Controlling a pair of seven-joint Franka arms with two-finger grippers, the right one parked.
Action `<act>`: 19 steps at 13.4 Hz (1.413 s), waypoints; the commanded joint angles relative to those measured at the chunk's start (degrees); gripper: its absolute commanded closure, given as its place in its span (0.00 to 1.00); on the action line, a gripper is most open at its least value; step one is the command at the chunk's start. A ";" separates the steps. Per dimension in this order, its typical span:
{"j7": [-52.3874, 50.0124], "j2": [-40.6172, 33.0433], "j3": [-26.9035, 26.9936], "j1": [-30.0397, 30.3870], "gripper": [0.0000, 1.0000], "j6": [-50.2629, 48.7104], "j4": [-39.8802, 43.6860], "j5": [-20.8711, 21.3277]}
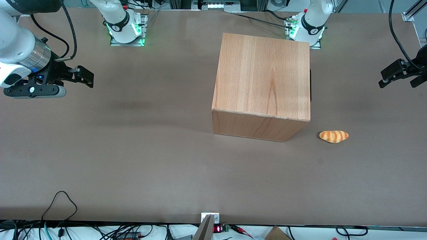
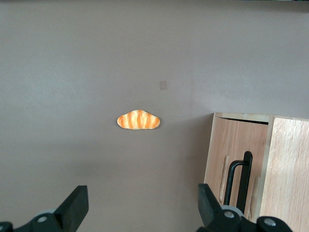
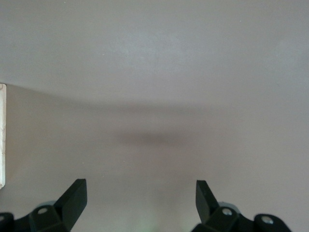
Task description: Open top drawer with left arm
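The wooden cabinet [image 1: 263, 76] stands on the brown table, its drawer face turned toward the working arm's end. In the left wrist view the top drawer's pale-wood front [image 2: 256, 145] shows just under the cabinet's top, with its slim black bar handle [image 2: 243, 180]; the drawer looks shut. The left arm's black gripper [image 1: 397, 76] hovers above the table toward the working arm's end, well apart from the cabinet. Its fingers [image 2: 77, 205] stand wide open and empty, and the gripper [image 2: 142, 205] is off to one side of the handle, not touching it.
A small orange bread roll [image 1: 334, 136] lies on the table beside the cabinet's near corner, nearer to the front camera than the gripper; it also shows in the left wrist view [image 2: 138, 120]. Cables lie along the table's near edge [image 1: 60, 200].
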 commanded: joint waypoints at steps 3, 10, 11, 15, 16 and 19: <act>-0.07 0.38 -0.03 -0.15 0.00 -1.84 1.61 0.87; 0.11 2.05 -0.03 -0.41 0.00 -5.62 0.29 -0.87; 0.54 2.40 -0.12 -0.41 0.00 -5.62 -0.58 -2.28; 0.64 2.58 -0.82 -0.50 0.00 -3.35 -7.77 -8.51; 0.72 2.58 -0.91 -0.50 0.00 -2.46 -9.54 -9.57; 0.72 2.22 -3.01 -0.41 0.00 2.54 -16.04 -11.78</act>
